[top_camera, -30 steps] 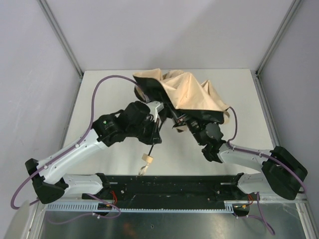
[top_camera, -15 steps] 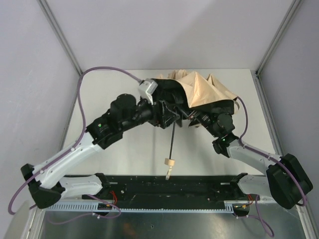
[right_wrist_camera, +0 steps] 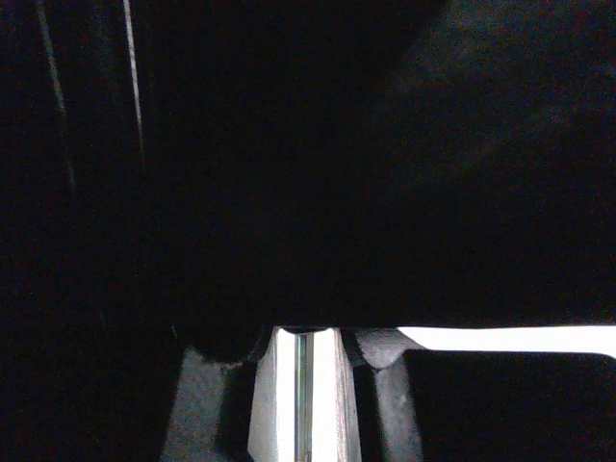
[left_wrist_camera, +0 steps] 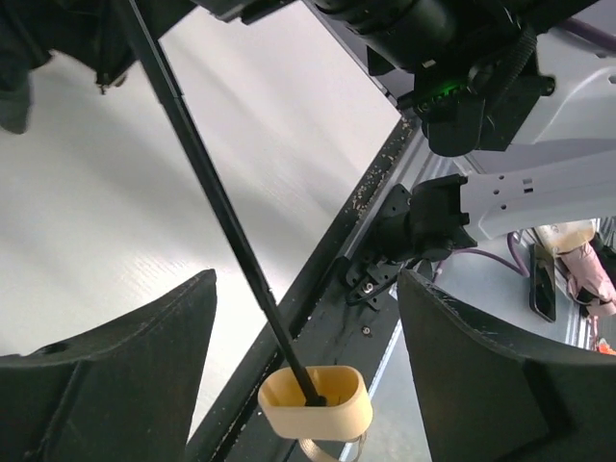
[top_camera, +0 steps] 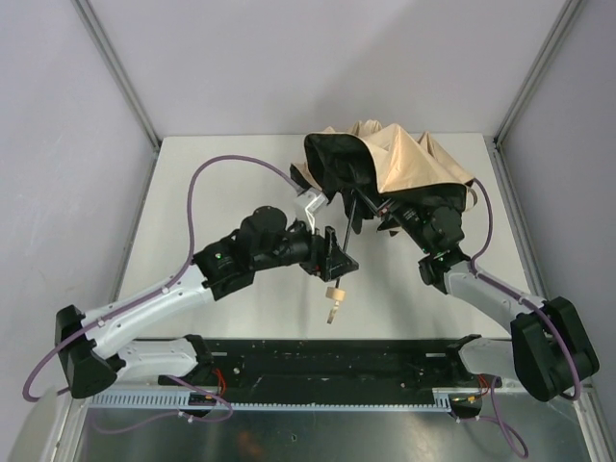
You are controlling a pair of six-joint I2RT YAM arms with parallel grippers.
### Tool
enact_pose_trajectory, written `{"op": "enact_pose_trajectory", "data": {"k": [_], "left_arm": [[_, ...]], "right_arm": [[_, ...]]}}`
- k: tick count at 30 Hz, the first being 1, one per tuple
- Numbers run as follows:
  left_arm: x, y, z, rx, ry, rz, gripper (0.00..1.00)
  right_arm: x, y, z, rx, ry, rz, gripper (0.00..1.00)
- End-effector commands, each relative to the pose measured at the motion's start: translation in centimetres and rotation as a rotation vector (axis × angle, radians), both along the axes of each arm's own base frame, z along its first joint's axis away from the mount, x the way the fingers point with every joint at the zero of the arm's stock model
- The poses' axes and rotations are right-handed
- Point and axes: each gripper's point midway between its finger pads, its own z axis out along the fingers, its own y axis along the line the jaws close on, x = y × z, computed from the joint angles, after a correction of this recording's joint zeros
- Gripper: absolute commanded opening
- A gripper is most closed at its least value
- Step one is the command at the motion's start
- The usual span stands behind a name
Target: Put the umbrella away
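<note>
Our left fingers (left_wrist_camera: 115,375) were spread wide, one on each side of the thin black shaft (left_wrist_camera: 207,192). As far as the wrist view showed, the shaft ran between them without touching either. Just past the fingertips the shaft ended in the small tan handle (left_wrist_camera: 316,402), with a wrist loop (top_camera: 331,313) dangling below it. Our right fingers (right_wrist_camera: 500,414) were buried under dark fabric, and we could not tell whether they were spread or pinching anything.

The umbrella (top_camera: 414,164) sat toward the far right of the table (top_camera: 221,183). Its shaft was drawn out and slanted back toward the near edge, putting the handle between our two arms.

We judged the umbrella light but awkward to handle. The canopy looked soft and floppy, so it would give no firm purchase and could drag or snag. The ribs under it seemed thin enough to bend if squeezed. The shaft looked stiff but smooth and slender, and likely to slide through a loose pinch. We thought the blocky handle was the best place to take hold, or failing that the shaft just above it, with the other arm steadying the canopy's hub while the shaft was pushed in.

The canopy was half open and crumpled into peaked folds, plain beige outside and black inside where it curled over
</note>
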Motion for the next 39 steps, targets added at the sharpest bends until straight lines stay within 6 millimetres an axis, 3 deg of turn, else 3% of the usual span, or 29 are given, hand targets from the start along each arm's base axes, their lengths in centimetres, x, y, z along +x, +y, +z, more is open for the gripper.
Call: {"op": "enact_pose_trajectory", "data": {"k": [1, 3, 6, 9, 11, 16, 19, 24, 30, 37, 39], "left_arm": [[-0.2, -1.6, 0.8, -0.041, 0.004, -0.019, 0.75], [0.3, -1.8, -0.2, -0.017, 0.014, -0.001, 0.59], [1.2, -1.6, 0.0, -0.008, -0.009, 0.032, 0.36], [3.2, -0.7, 2.2, -0.022, -0.074, 0.089, 0.12], [4.8, 0.1, 4.5, -0.048, -0.123, 0.13, 0.03], [6.6, 1.2, 8.6, -0.091, -0.219, 0.201, 0.0], [6.5, 1.4, 9.1, -0.107, -0.212, 0.208, 0.0], [6.2, 1.9, 8.6, -0.113, -0.189, 0.221, 0.0], [6.7, 2.4, 10.8, -0.149, -0.215, 0.261, 0.0], [7.9, 1.3, 10.3, -0.129, -0.217, 0.271, 0.0], [8.1, 1.5, 10.4, -0.125, -0.232, 0.278, 0.0]], "right_arm": [[-1.0, -0.5, 6.4, 0.076, -0.187, 0.0, 0.0], [-1.2, -0.6, 7.0, 0.073, -0.201, -0.001, 0.0], [-1.6, -0.8, 7.6, 0.052, -0.22, -0.008, 0.0], [-2.1, -0.5, 7.0, -0.009, -0.215, -0.012, 0.0], [-3.1, 0.8, 5.5, -0.077, -0.197, 0.002, 0.0], [-7.9, 5.7, -1.0, -0.147, -0.087, 0.089, 0.0], [-8.7, 6.0, -2.8, -0.111, -0.049, 0.108, 0.0], [-7.2, 4.3, -2.4, -0.067, -0.044, 0.082, 0.0], [-9.6, 6.0, -3.9, -0.027, 0.005, 0.153, 0.0], [-12.0, 7.9, -4.9, -0.023, 0.039, 0.223, 0.0], [-11.9, 7.6, -5.0, -0.023, 0.033, 0.216, 0.0]]}}
